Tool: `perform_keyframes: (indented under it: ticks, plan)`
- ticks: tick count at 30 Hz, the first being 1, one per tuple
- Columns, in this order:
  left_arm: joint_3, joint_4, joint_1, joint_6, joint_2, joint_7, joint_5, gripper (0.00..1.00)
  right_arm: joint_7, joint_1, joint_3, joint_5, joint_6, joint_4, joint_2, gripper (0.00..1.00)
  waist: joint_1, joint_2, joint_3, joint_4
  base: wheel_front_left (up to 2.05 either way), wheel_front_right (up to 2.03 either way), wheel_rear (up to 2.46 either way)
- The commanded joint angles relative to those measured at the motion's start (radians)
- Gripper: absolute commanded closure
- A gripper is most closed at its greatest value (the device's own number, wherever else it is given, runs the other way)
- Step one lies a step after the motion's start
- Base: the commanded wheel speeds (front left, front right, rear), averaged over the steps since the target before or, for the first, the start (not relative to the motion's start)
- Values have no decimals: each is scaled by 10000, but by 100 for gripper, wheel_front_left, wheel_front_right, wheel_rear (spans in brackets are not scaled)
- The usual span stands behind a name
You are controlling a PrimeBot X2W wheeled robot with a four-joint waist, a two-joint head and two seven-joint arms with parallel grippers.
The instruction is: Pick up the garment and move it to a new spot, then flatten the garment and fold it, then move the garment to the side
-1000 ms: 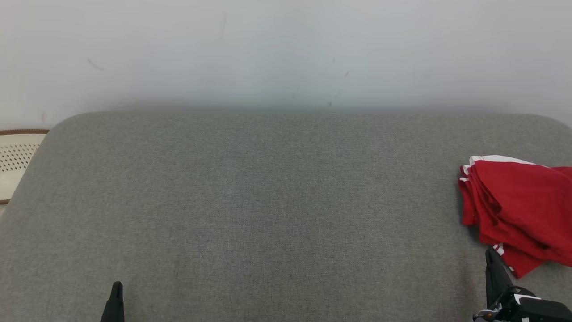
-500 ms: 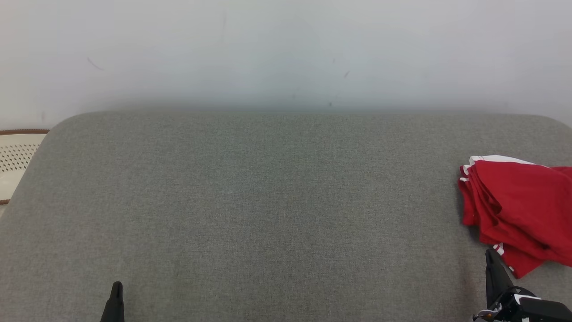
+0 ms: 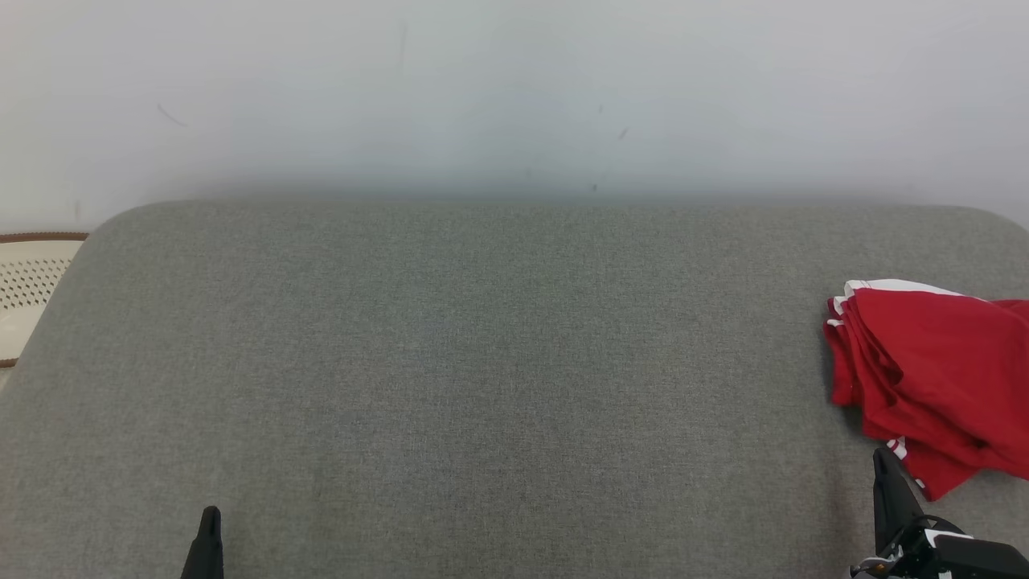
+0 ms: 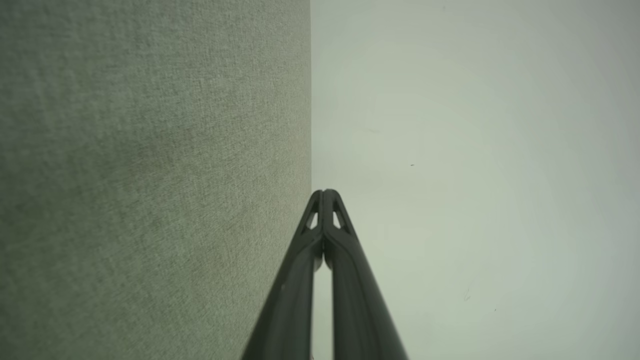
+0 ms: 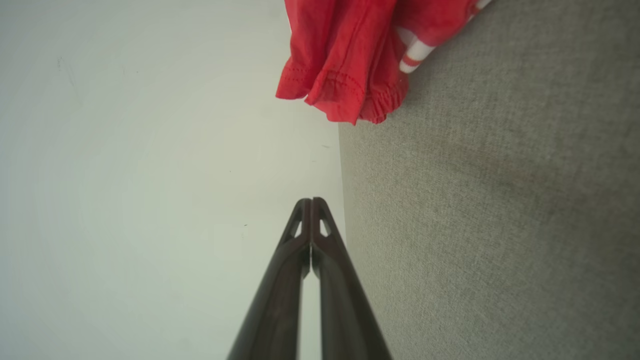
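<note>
Ahead of the right gripper [image 3: 883, 458]: a red garment [image 3: 924, 378] with white striped trim lies in a loose, layered heap at the right edge of the grey table [image 3: 482, 362]. It is near the fingertips but apart from them.
Right gripper: fingers pressed together, holding nothing, low over the table.
Left gripper [image 3: 211, 515]: fingers pressed together and empty, well apart from the garment, with bare grey fabric ahead of it.
Garment's shape: several layers stacked, with edges roughly lined up on one side and a rumpled hem. It is neither spread flat nor crisply folded.
Step in hand: unsettled. A bunched garment waiting to be lifted would look like this, and so would a roughly folded one already set aside.
Next move: these views do not settle it. Any grasp would need the right gripper's fingers parted before they meet the near hem.
</note>
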Motion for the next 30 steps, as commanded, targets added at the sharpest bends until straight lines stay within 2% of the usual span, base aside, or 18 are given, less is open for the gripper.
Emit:
perform_keyframes:
  ticks: [1, 30]
  plan:
    - [15, 0, -73, -30, 34, 26, -28, 100, 28, -66, -13, -23, 4, -31, 34, 100, 0, 0, 0, 0, 0, 0, 0]
    - [14, -1, -73, -30, 34, 25, -28, 100, 65, -73, -59, -60, 4, -26, 64, 100, 0, 0, 0, 0, 0, 0, 0]
